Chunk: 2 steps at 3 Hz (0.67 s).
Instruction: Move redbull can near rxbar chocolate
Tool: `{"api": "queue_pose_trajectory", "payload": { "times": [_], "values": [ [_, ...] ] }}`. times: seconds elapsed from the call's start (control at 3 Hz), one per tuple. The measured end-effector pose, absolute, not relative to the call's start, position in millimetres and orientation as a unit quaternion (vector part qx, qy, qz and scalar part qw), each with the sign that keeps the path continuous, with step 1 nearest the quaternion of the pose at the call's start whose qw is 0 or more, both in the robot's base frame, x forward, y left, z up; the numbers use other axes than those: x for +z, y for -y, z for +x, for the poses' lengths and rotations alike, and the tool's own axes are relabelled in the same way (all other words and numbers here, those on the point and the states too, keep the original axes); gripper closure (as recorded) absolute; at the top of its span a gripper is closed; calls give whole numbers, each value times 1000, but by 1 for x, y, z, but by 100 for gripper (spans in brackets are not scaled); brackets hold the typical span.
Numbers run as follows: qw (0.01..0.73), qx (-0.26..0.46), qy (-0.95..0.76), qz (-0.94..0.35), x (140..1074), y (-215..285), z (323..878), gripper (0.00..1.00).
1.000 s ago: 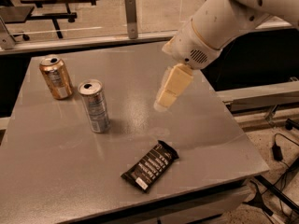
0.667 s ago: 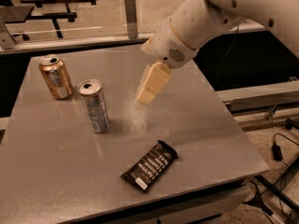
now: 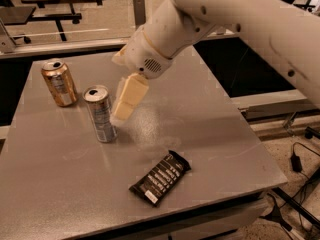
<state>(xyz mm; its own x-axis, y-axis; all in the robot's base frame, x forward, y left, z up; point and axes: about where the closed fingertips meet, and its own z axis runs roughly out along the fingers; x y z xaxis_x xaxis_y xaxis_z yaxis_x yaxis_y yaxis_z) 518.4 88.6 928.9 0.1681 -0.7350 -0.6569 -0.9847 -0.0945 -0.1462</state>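
The redbull can (image 3: pixel 101 114) is a tall slim silver-grey can standing upright on the grey table (image 3: pixel 210 124), left of centre. The rxbar chocolate (image 3: pixel 160 177) is a flat black wrapper with white text lying near the table's front edge, to the right of and nearer than the can. My gripper (image 3: pixel 125 104), with cream-coloured fingers pointing down and left, hangs just to the right of the can's upper half, close beside it. The white arm reaches in from the upper right.
A shorter copper-gold can (image 3: pixel 58 82) stands at the back left, behind the redbull can. The table's front edge and right edge drop to the floor. Cables (image 3: pixel 300 154) lie on the floor at right. Benches stand in the background.
The arm and gripper have moved left across the table, from over its right-centre to right beside the redbull can. The cans and the bar have not moved.
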Motion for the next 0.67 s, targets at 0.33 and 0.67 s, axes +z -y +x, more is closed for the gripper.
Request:
{"api": "queue_pose_trajectory", "payload": {
  "times": [0.33, 0.67],
  "values": [
    [281, 231, -587, -723, 920, -107, 514, 0],
    [270, 240, -576, -733, 911, -116, 509, 0]
  ]
}}
